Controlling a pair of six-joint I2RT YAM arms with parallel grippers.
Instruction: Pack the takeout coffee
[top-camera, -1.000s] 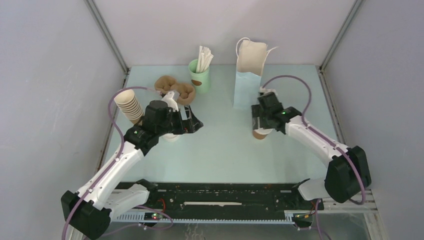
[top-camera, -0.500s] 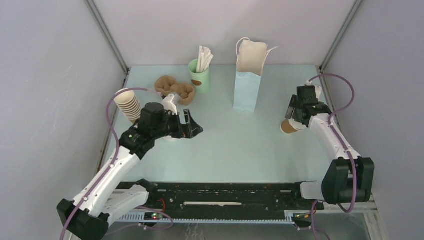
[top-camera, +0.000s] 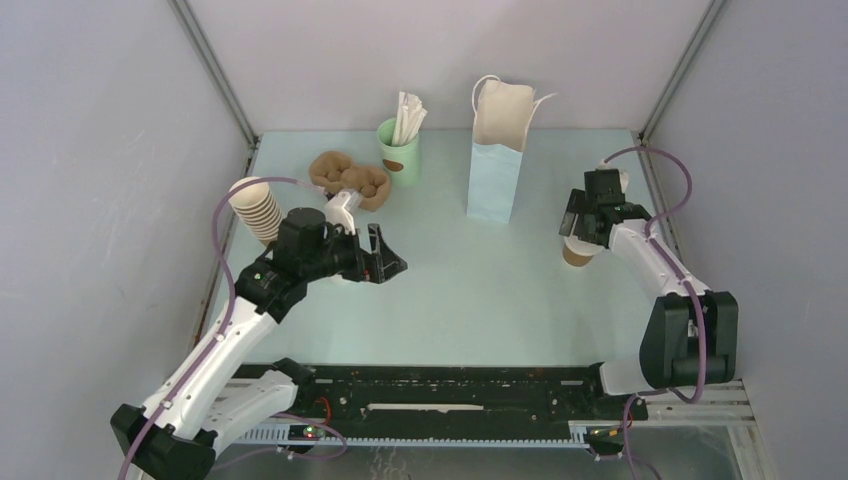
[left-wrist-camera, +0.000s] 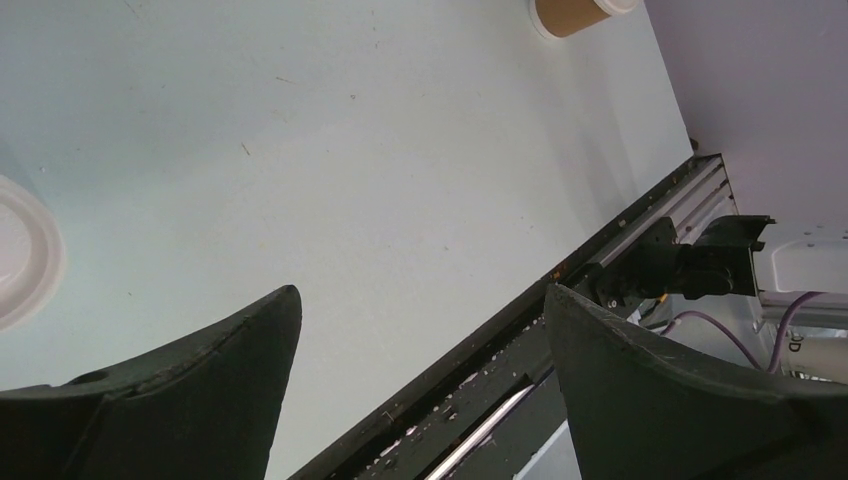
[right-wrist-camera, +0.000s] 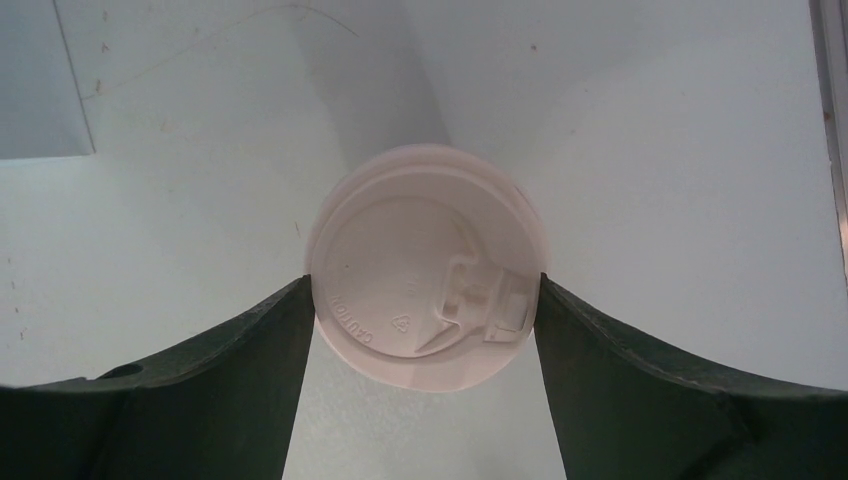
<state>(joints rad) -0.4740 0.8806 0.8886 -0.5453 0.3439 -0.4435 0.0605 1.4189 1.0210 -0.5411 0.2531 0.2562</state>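
Observation:
The takeout coffee (top-camera: 577, 254), a small brown paper cup with a white lid (right-wrist-camera: 425, 305), is at the table's right side, right of the pale blue paper bag (top-camera: 495, 170). My right gripper (top-camera: 580, 238) is over it. In the right wrist view the gripper (right-wrist-camera: 425, 290) has one finger (right-wrist-camera: 250, 360) against each side of the lid's rim, starting to open. The bag stands upright with its top open. The cup also shows far off in the left wrist view (left-wrist-camera: 570, 14). My left gripper (top-camera: 385, 262) hangs open over the left middle of the table, with nothing between its fingers (left-wrist-camera: 420, 290).
A stack of nested brown cups (top-camera: 258, 208) stands at the left edge. Brown pulp carriers (top-camera: 350, 180) and a mint-green cup of white sticks (top-camera: 400, 145) are at the back. A loose white lid (left-wrist-camera: 25, 262) lies under the left arm. The black rail (top-camera: 450, 392) runs along the near edge.
My right gripper has carried the cup from the foot of the bag out to the right side of the table. The left arm has barely moved.

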